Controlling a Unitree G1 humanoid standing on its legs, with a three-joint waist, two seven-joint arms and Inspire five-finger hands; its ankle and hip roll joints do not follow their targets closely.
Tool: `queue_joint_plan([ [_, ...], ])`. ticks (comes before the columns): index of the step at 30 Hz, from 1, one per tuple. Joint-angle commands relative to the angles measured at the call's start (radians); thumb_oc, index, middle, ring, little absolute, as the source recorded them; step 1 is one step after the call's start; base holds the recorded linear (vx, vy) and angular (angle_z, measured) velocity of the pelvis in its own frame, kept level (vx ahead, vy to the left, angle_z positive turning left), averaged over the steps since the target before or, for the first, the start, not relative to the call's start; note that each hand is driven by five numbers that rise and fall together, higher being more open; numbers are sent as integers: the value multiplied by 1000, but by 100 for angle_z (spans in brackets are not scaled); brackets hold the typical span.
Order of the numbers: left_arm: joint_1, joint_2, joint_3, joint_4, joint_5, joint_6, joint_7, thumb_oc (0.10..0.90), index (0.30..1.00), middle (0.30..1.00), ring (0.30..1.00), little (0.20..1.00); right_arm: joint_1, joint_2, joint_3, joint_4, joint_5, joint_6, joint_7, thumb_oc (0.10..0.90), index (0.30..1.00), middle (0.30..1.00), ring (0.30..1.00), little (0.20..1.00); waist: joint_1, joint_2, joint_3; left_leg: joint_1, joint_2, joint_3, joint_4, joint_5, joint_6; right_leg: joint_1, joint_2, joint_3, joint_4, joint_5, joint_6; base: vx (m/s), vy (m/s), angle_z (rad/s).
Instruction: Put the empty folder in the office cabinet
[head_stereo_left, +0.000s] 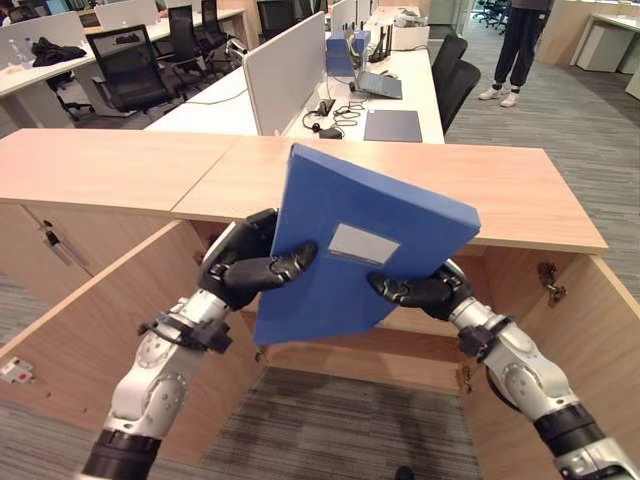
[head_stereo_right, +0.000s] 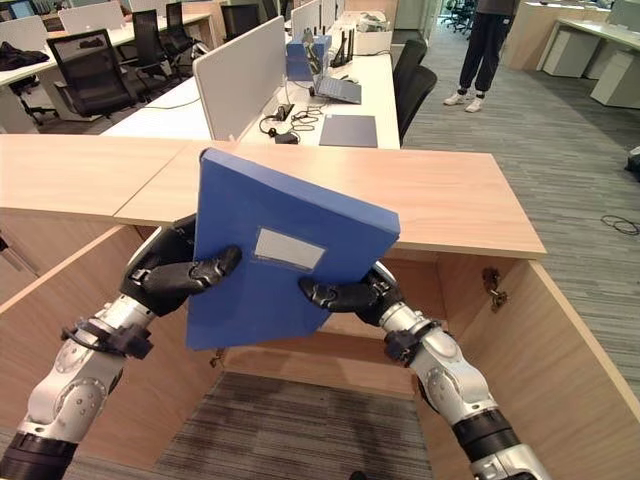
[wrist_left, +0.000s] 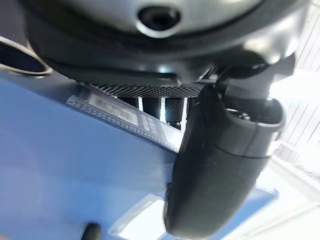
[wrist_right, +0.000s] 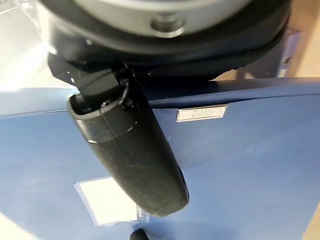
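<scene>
I held the blue folder (head_stereo_left: 350, 250) tilted in the air before the open cabinet (head_stereo_left: 560, 330), my left robot hand (head_stereo_left: 245, 265) and right robot hand (head_stereo_left: 425, 290) each clamped on an edge. Tilted so, I judged its upper corner could catch the counter (head_stereo_left: 520, 190) edge overhead.

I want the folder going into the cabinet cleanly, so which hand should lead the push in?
Probably both. The left hand and right hand each pinch a side of the blue folder, held tilted before the open cabinet. Neither looks better placed.
</scene>
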Motion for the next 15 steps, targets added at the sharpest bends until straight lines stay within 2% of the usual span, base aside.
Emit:
queue_joint_plan([
  [1,-74,-46,-20,-112,172,-119,12,800,900,900,900,900,-20,81,44,-154,-84,1,80,400,300,300,300,300,-9,-30,-38,32,-11,7,-2,-107,-7,87,-54,39,27,-183,78,50,-30,0],
  [5,18,-68,30,-48,288,-125,40,800,900,900,900,900,93,70,-11,-101,-111,25,84,400,300,300,300,300,-11,-34,-35,32,-10,9,-2,-108,-9,89,-51,36,27,-185,78,17,-17,0],
  [11,170,-112,121,141,467,-157,98,800,900,900,900,900,262,126,-145,33,-85,23,58,400,300,300,300,300,-21,-38,-29,34,-1,18,-2,-109,-17,85,-47,37,28,-189,80,12,-17,0],
  [13,189,-121,127,178,468,-152,95,800,900,900,900,900,283,130,-162,45,-92,25,57,400,300,300,300,300,-21,-37,-30,35,1,19,-2,-108,-18,83,-46,37,29,-190,80,2,-11,-2],
  [15,224,-153,115,357,461,-124,84,800,900,900,900,900,328,180,-222,113,-46,20,28,400,300,300,300,300,-31,-30,-23,31,8,23,-2,-102,-22,76,-41,41,30,-190,78,-14,-36,-9],
])
